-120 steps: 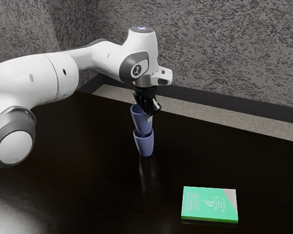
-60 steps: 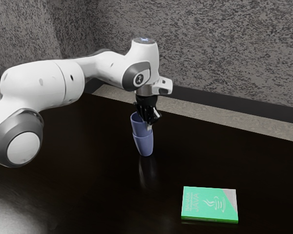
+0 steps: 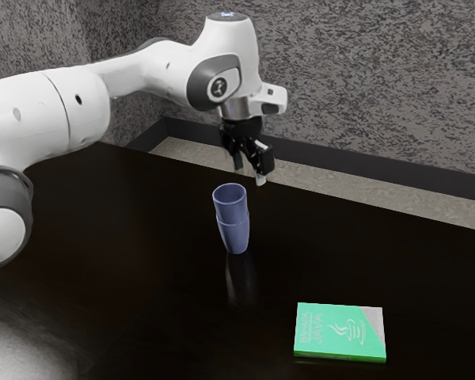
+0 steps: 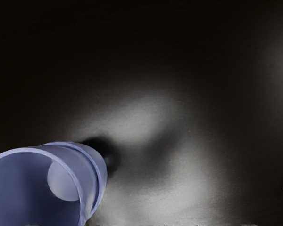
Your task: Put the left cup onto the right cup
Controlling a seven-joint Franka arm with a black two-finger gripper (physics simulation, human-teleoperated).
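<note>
The end effector [image 3: 250, 165] has lifted off the cups since half a second ago and now hangs above them, slightly toward the exterior view's right, touching nothing. Its fingers stand apart and hold nothing. The upper cup [image 3: 229, 202] sits nested in the lower cup [image 3: 236, 236], both upright, blue-violet and plain, standing on the dark glossy desk [image 3: 127, 237] about mid-surface. In the wrist view the upper cup [image 4: 42, 188] shows its open mouth and pale inner bottom, just under the hand. A green book [image 3: 340, 332] lies flat well apart from the stack, nearer the camera; its white lettering seems to read "JAVA", beside a steaming-cup emblem.
</note>
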